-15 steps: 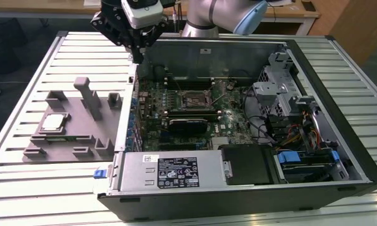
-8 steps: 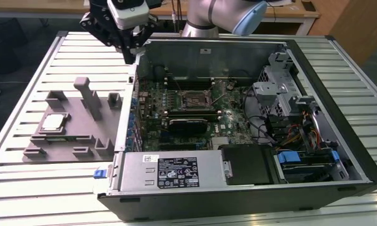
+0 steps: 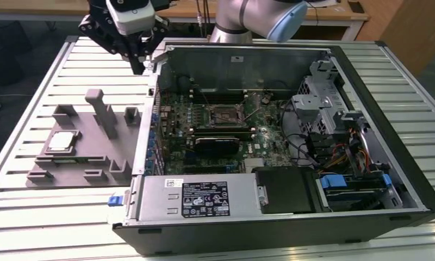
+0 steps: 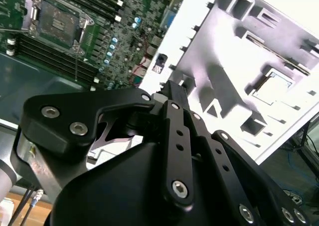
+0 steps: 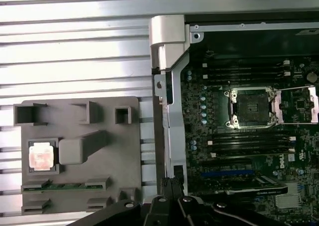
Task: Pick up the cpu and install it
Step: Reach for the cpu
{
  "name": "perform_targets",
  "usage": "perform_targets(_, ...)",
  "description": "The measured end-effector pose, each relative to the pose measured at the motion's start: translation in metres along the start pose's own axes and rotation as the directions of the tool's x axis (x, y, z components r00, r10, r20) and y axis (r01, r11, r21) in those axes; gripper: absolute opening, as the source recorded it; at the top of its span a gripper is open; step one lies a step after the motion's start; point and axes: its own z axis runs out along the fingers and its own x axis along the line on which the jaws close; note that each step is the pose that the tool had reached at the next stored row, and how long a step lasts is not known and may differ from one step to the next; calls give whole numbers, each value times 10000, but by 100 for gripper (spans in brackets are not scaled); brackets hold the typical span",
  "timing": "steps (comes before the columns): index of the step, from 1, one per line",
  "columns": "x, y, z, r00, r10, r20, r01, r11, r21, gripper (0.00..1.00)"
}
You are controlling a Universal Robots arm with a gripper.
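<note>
The cpu (image 3: 61, 141), a small square chip with a silvery top, lies in a pocket of the grey fixture tray (image 3: 94, 157) at the exterior view's left, beside the open computer case. In the first wrist view the cpu (image 5: 41, 155) sits on the tray (image 5: 104, 136), well apart from the empty motherboard socket (image 5: 250, 108). My gripper (image 3: 137, 66) hangs above the case's back corner on the tray side, far from the cpu, with its fingers shut and nothing between them. Its fingertips (image 5: 172, 182) show over the case wall.
The open case (image 3: 275, 136) holds the motherboard with its socket (image 3: 223, 115), a power supply (image 3: 196, 198) in front and drive cages (image 3: 326, 109) at the exterior view's right. A tall grey post (image 3: 101, 111) rises from the tray. Everything rests on a slatted metal table (image 3: 29, 217).
</note>
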Motion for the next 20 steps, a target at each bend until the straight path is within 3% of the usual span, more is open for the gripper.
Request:
perform_targets(6,120,-10,2,10000,-1,0,1,10000,0,11)
perform_targets(20,320,-26,6,10000,-1,0,1,10000,0,11)
